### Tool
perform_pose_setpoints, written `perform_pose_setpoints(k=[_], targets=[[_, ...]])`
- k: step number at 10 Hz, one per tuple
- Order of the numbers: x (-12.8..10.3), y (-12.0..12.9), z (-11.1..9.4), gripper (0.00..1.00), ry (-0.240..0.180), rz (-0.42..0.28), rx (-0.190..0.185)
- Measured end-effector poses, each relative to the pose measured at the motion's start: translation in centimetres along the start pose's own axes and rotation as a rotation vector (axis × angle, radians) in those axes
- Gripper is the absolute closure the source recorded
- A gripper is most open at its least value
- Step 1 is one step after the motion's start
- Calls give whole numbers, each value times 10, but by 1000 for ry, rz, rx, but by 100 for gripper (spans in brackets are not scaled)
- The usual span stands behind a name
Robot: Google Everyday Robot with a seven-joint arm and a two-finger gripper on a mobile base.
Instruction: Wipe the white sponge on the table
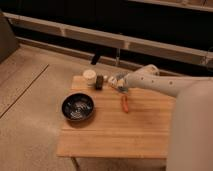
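Note:
The table has a light honey-coloured plank top. My gripper is at the end of the white arm, which reaches in from the right. It is low over the far edge of the table, near the middle. A small whitish thing, which may be the white sponge, shows right at the gripper. I cannot tell whether the gripper holds it.
A black bowl sits on the left part of the table. A white round container and a dark block stand at the far edge, left of the gripper. A small orange object lies just in front of the gripper. Carpet surrounds the table.

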Motion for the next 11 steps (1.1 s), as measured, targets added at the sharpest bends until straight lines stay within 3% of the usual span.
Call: perform_pose_setpoints(k=[1,2,4,6,8,11], targets=[[-4,10,8,81,26,-29,27],[-3,25,12,81,39,-37,21],[13,81,13,81,57,-16,-75],[32,120,-2,81,53,37,-185],[42,122,-10,81,42,77,-228],[62,87,5,81,81,121,-189]])
